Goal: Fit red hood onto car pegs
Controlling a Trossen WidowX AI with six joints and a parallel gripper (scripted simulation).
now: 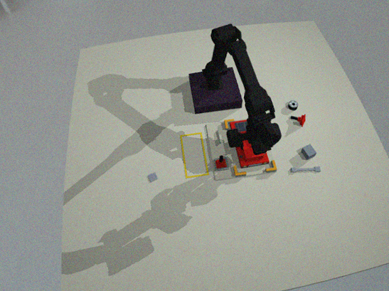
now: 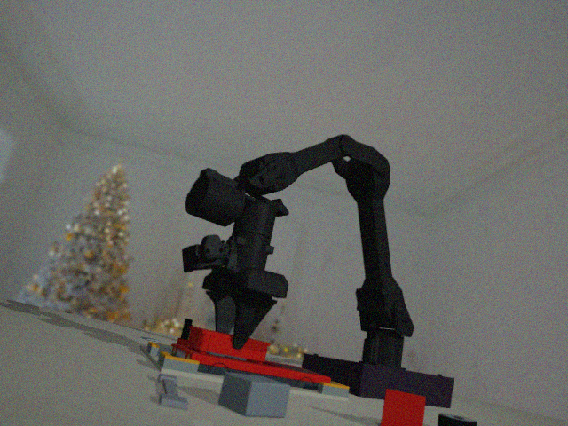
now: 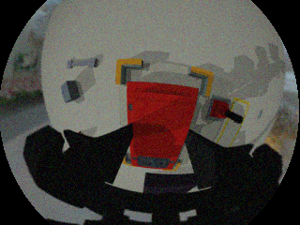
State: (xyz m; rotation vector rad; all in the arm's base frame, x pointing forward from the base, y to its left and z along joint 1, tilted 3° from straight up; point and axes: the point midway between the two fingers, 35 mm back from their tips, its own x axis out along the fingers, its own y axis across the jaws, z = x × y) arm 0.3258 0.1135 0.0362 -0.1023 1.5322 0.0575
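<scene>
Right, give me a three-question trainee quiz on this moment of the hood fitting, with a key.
1. True or false: the gripper is shut on the red hood.
2. Which lies nearest the grey cube? A. grey bar B. yellow outline C. purple base
3. Fill in: the hood is over the chassis inside the jig's ____-coloured corner brackets.

Key: 1 true; 2 A; 3 orange.
</scene>
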